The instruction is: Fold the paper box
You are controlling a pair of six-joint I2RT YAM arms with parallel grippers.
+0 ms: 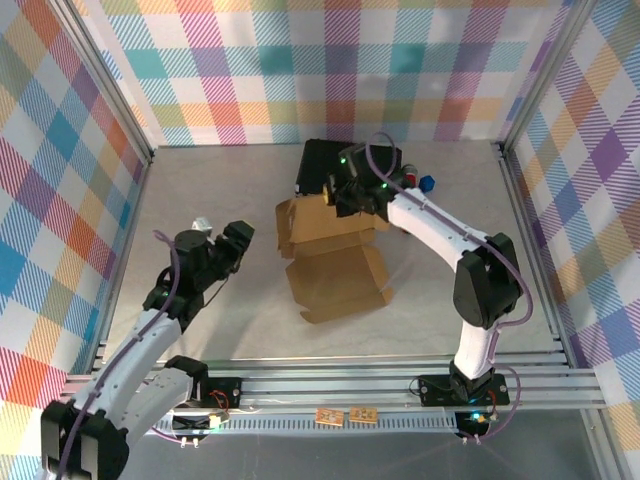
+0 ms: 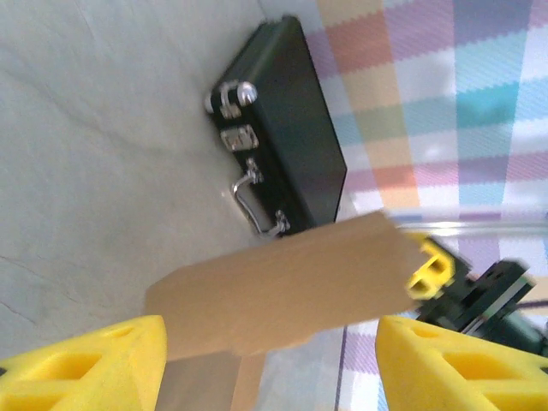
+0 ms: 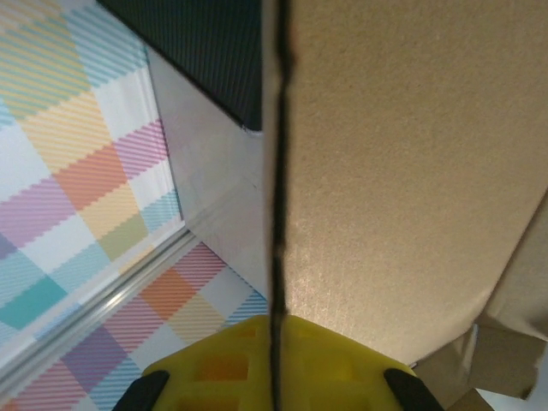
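Top external, nearest us: we see the left gripper [image 1: 238, 244] raised over the left of the pale grey table [image 1: 200, 320], near the box's left side and apart from it.
Left fingers: on the left wrist camera we see its yellow fingers [image 2: 94, 364] spread wide, with cardboard ahead of them.
Task thing: the paper box [image 1: 335, 265], a plain brown die-cut cardboard sheet with flaps, lies mid-table, front panel flat toward us, rear part raised.
Right gripper [image 1: 348, 196]: we find it at the box's raised rear part.
Right fingers: its yellow fingers [image 3: 223, 368] are pressed together, pinching an edge-on cardboard panel.
Beyond: a black hard case with silver latches and handle [image 2: 282, 128] lies just behind the box.
Farthest: a pastel plaid wall [image 1: 400, 70].
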